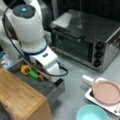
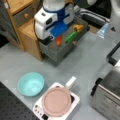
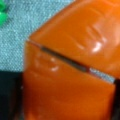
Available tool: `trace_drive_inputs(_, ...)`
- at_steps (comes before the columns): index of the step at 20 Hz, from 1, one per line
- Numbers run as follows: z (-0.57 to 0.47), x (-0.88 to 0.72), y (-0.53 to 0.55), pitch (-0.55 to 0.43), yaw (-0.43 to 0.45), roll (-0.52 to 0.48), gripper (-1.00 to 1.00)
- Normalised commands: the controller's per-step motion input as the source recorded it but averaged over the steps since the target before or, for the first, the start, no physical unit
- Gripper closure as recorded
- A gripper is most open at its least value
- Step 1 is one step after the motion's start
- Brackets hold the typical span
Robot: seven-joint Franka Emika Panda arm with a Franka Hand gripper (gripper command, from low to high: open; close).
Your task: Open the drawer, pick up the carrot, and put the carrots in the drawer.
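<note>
Fingers [image 2: 58, 37] low over the open drawer [image 2: 53, 53], their state cannot be told, carrot [image 2: 59, 40] between them inside the drawer and filling the wrist view [image 3: 70, 70], green vegetable [image 2: 71, 36] and bell pepper [image 1: 25, 69] beside it, toaster oven [image 1: 87, 40] on the desk [image 2: 80, 65].

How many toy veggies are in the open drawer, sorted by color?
Orange: 1, the carrot at the end effector
Green: 1, the long green vegetable
Yellow-orange: 1, the bell pepper
Total: 3, all in the drawer
</note>
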Motion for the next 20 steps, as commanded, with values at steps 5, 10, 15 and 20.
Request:
trace_drive_inputs(5,-0.07,0.17,-0.02,-0.065,0.088,0.127,1.0)
trace_drive_inputs(10,-0.04,0.13,-0.02,-0.042,0.045,0.151,1.0)
trace_drive_inputs(15,-0.04,0.12,-0.01,-0.047,0.033,0.166,1.0)
trace_drive_inputs(20,-0.06,0.09,-0.02,-0.053,0.007,0.177,-1.0)
